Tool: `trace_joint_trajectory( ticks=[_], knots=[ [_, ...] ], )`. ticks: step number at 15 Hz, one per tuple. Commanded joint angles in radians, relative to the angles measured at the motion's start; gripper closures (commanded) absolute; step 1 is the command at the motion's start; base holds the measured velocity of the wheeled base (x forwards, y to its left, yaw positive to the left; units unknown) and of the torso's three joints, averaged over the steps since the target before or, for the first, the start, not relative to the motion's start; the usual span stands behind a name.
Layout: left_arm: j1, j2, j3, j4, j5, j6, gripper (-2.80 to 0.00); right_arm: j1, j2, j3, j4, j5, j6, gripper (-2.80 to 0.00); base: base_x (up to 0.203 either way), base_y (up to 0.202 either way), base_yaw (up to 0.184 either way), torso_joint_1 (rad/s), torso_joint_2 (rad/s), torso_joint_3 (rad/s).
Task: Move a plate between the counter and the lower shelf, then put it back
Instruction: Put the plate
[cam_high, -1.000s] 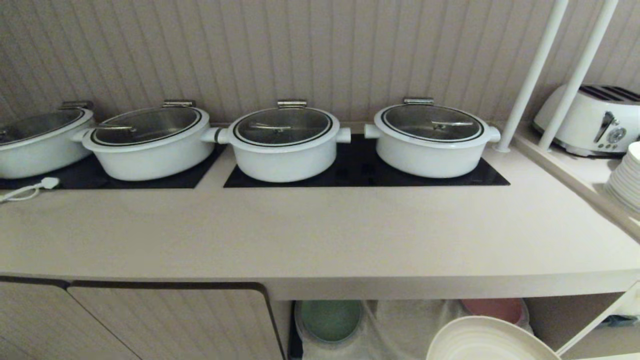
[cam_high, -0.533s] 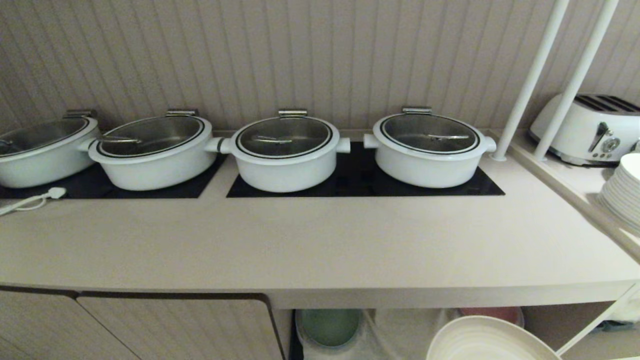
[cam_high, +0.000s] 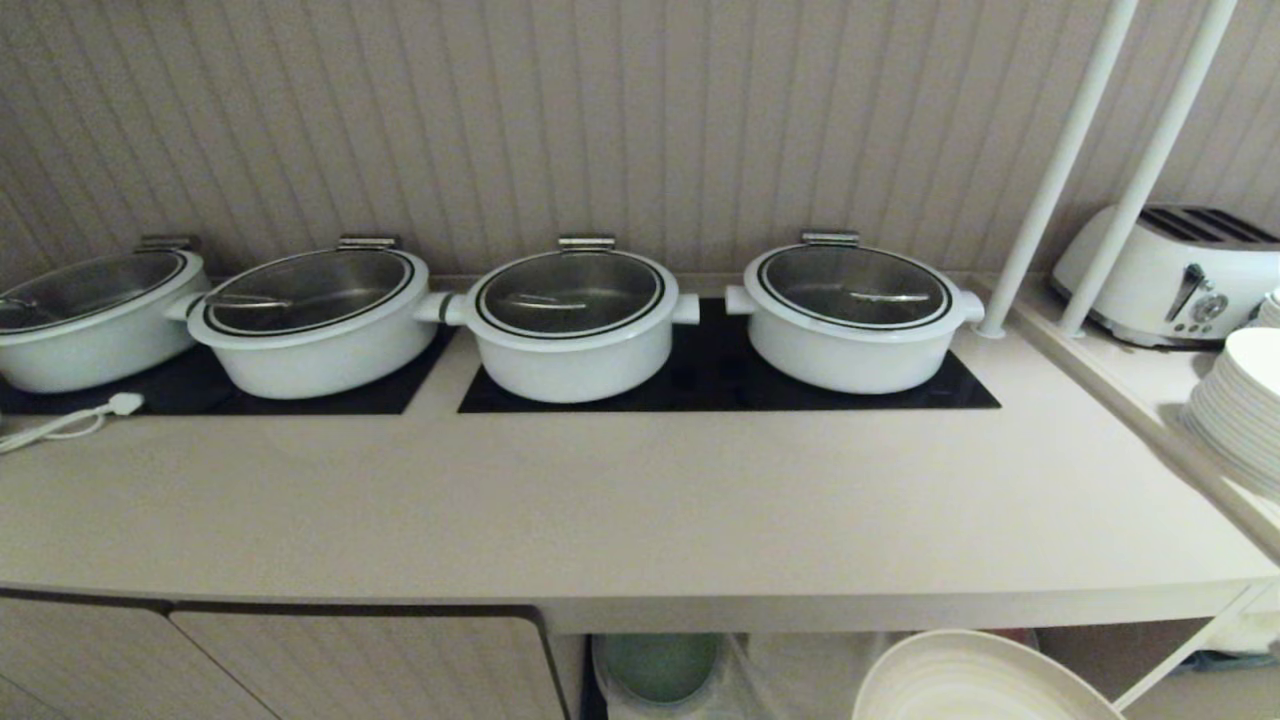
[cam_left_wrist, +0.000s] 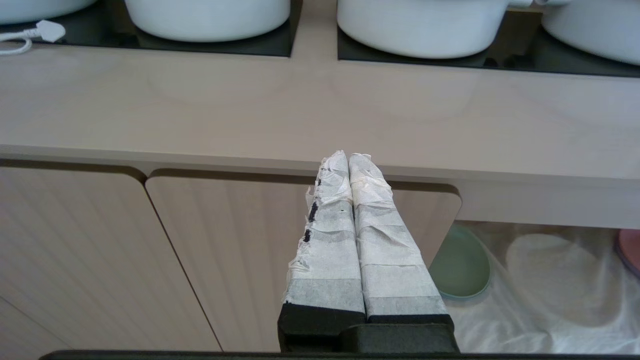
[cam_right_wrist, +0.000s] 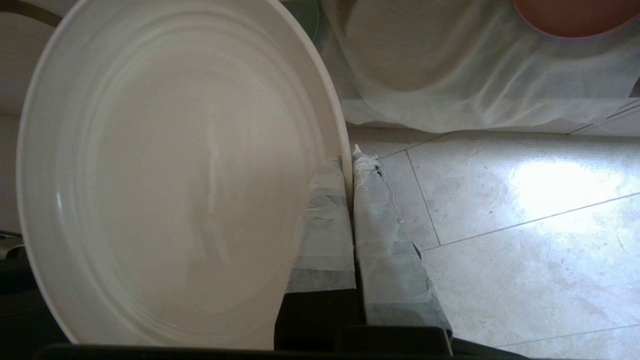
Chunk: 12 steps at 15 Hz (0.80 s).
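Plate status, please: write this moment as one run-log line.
right gripper: shut on plate rim | plate: held over floor, before lower shelf | left gripper: shut, empty | counter: no plate

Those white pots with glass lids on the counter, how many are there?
4, in a row along the wall: the far-left pot is cut off by the picture's edge, the second pot sits beside it, the third pot is central, the fourth pot is rightmost. More may lie beyond the left edge.

Four white pots (cam_high: 570, 325) on counter (cam_high: 640, 520), plate (cam_high: 970, 680) below front edge
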Motion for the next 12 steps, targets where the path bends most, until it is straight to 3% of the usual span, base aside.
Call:
trace_joint_trajectory(
  ticks=[1, 12],
  knots=[
    [0.000, 0.000, 0.000, 0.000, 0.000, -0.001, 0.00, 0.000, 0.002, 0.000, 0.000, 0.001, 0.001, 0.00, 0.000, 0.000, 0.000, 0.049, -0.09, -0.033],
    [0.000, 0.000, 0.000, 0.000, 0.000, -0.001, 0.00, 0.012, 0.005, 0.000, -0.020, -0.010, 0.003, 0.00, 0.000, 0.000, 0.000, 0.000, 0.00, 0.000]
  ],
)
